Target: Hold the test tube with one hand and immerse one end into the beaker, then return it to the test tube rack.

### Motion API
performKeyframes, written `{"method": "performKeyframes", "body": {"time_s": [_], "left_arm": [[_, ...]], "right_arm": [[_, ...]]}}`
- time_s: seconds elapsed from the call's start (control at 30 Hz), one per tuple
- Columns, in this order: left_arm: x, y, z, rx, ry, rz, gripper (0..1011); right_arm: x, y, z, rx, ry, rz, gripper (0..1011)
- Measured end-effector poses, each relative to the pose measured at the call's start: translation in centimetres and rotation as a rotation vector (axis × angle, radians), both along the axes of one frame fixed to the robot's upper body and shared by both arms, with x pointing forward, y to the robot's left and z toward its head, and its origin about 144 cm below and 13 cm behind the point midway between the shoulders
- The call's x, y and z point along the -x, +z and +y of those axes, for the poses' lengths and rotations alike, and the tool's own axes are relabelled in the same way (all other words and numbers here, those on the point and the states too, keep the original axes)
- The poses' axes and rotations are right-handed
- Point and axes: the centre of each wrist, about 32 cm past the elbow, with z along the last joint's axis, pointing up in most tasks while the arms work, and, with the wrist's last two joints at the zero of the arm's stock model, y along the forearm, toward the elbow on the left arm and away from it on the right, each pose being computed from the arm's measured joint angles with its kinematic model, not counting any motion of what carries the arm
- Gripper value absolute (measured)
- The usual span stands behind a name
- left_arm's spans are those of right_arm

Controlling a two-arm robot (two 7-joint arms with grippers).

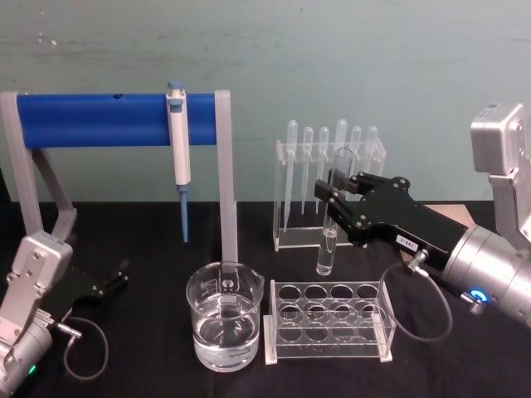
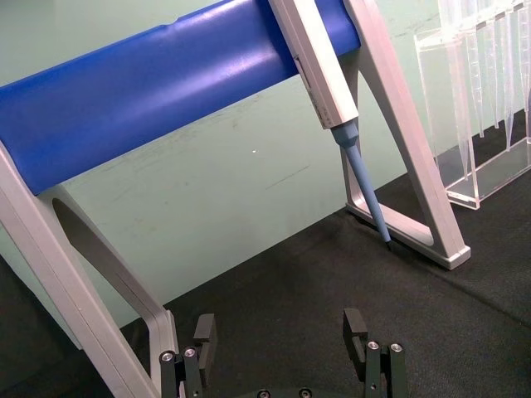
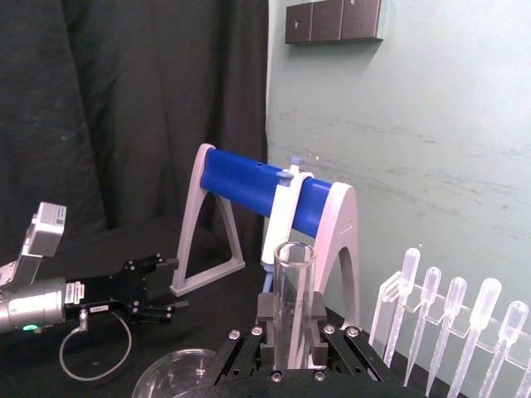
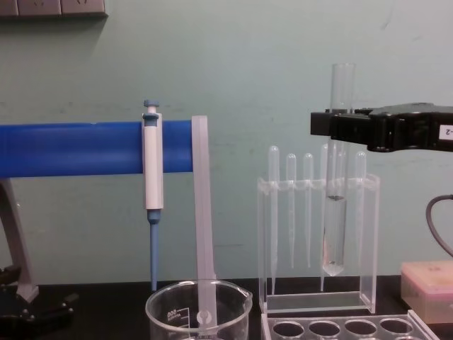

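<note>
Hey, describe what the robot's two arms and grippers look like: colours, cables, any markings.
Both arms are silver-grey metal. The right gripper and left gripper are black with flat jaws. A thin grey cable loops beside each wrist. The right gripper carries a small white label, its wrist a glowing blue ring; the left wrist shows a green light.

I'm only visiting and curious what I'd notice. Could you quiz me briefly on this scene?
1. True or false: the test tube has its lower end in the beaker.
2. Which gripper holds the test tube? A) left B) right C) neither
3. Fill in: all holes of the test tube rack are ___.
Key: 1 false, it is held upright in the air, right of the beaker. 2 B, the right gripper; the left gripper lies open at the left. 3 empty.
</note>
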Motion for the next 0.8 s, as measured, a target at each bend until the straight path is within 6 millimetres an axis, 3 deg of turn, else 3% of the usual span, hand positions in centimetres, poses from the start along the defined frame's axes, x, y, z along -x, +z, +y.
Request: {"method": "performKeyframes", "body": {"time_s": [0.8], "left_arm": [[0.0, 0.0, 0.0, 0.0, 0.0, 0.0, 1000]], "right_arm": [[-0.12, 0.09, 0.38, 0.007, 0.01, -0.006, 225]]}}
